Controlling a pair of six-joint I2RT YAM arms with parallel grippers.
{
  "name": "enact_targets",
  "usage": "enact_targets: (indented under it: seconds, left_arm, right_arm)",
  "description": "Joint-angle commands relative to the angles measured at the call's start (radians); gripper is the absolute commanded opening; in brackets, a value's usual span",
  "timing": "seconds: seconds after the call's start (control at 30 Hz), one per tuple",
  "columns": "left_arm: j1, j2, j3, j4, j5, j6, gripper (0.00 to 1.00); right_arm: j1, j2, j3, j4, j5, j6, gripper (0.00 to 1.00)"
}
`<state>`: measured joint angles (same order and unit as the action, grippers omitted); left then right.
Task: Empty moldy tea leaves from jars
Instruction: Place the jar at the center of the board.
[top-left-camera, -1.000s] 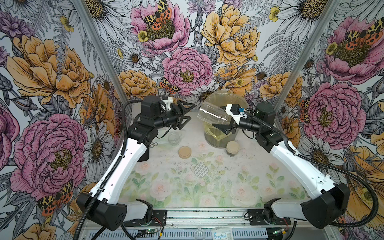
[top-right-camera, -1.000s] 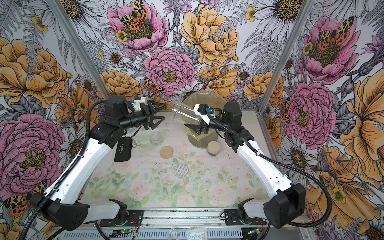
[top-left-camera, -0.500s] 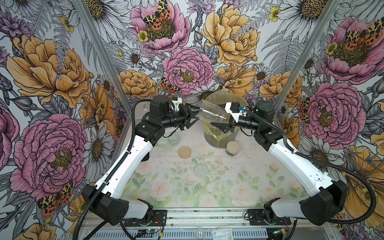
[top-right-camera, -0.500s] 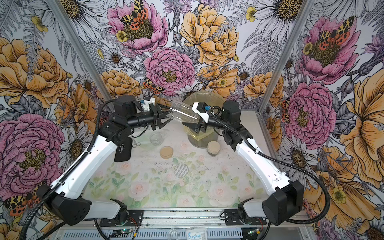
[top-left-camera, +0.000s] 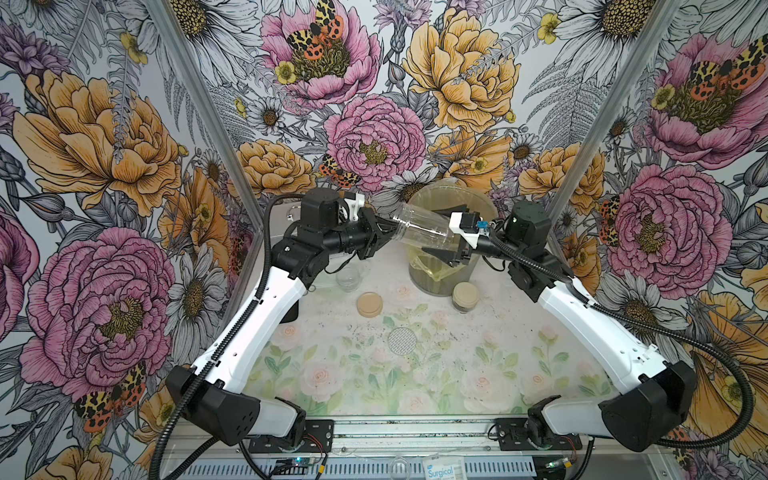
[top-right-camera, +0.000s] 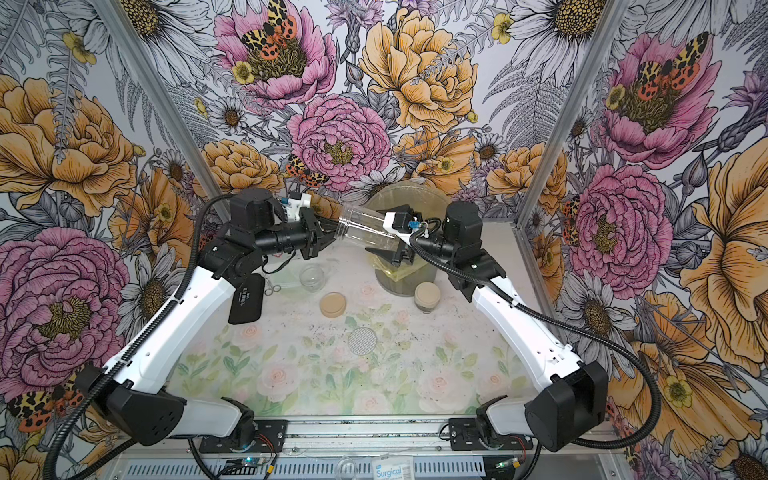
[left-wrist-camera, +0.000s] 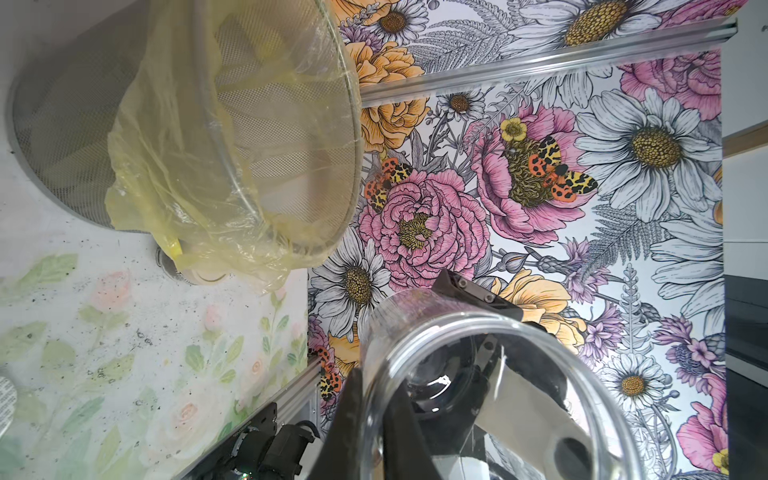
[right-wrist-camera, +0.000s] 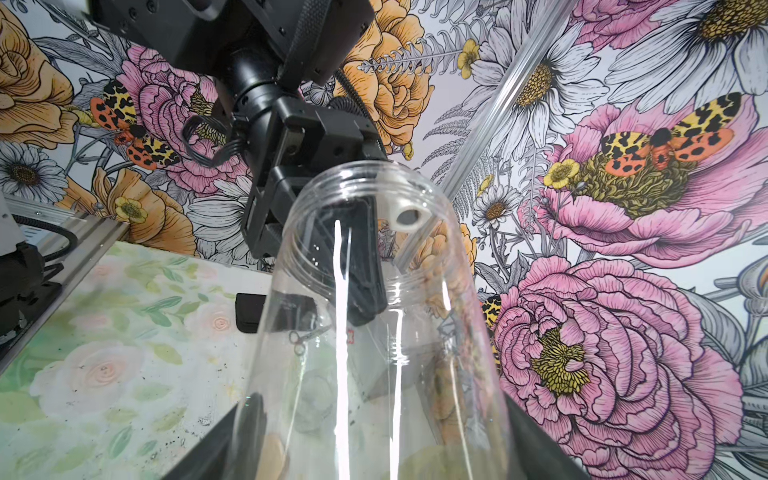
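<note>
A clear empty jar (top-left-camera: 424, 226) (top-right-camera: 365, 226) hangs on its side over the bin, its mouth toward the left arm. My right gripper (top-left-camera: 444, 230) (top-right-camera: 386, 230) (right-wrist-camera: 380, 403) is shut on its body. My left gripper (top-left-camera: 388, 226) (top-right-camera: 332, 226) (left-wrist-camera: 374, 386) is shut on the jar's rim (left-wrist-camera: 374, 332), one finger inside the mouth (right-wrist-camera: 365, 266) and one outside. A second jar (top-left-camera: 348, 277) stands open and empty on the table. A third, tan-lidded jar (top-left-camera: 465, 296) (top-right-camera: 427, 296) shows dark tea leaves (top-left-camera: 464, 306) through its glass.
The mesh bin (top-left-camera: 440, 274) (left-wrist-camera: 62, 137) with a yellow bag stands at the back under the held jar. A tan lid (top-left-camera: 369, 304) and a silver dotted lid (top-left-camera: 402, 340) lie on the table. A black case (top-right-camera: 246, 299) and small scissors (top-right-camera: 271, 286) lie at the left. Dark crumbs speckle the tabletop.
My left gripper has moved right to the jar's mouth and shut on its rim. The right gripper keeps holding the jar in about the same place.
</note>
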<state>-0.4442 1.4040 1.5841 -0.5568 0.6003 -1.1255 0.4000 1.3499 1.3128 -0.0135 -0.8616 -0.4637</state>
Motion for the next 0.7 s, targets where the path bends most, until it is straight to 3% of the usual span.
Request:
enact_targets:
  seconds: [0.0,0.17,0.23,0.47,0.57,0.67]
  left_arm:
    - [-0.014,0.007,0.070,-0.120,-0.047,0.091,0.00]
    - [-0.011,0.025,0.201,-0.336,-0.224,0.243,0.00]
    - [-0.011,0.033,0.256,-0.407,-0.297,0.296,0.00]
    - [-0.013,0.037,0.367,-0.577,-0.502,0.404,0.00]
    - [-0.012,0.036,0.393,-0.681,-0.619,0.425,0.00]
    - [-0.010,0.023,0.374,-0.814,-0.799,0.439,0.00]
  right_arm:
    - [0.016,-0.008,0.003,-0.014,0.049,-0.043,0.26]
    - [0.023,-0.062,-0.049,-0.005,0.124,-0.023,0.71]
    - [0.024,-0.094,-0.067,-0.009,0.161,-0.004,0.99]
    - [0.025,-0.191,-0.124,-0.037,0.306,0.090,1.00]
    - [0.023,-0.196,-0.098,-0.085,0.401,0.224,1.00]
    - [0.024,-0.167,0.001,-0.222,0.522,0.463,1.00]
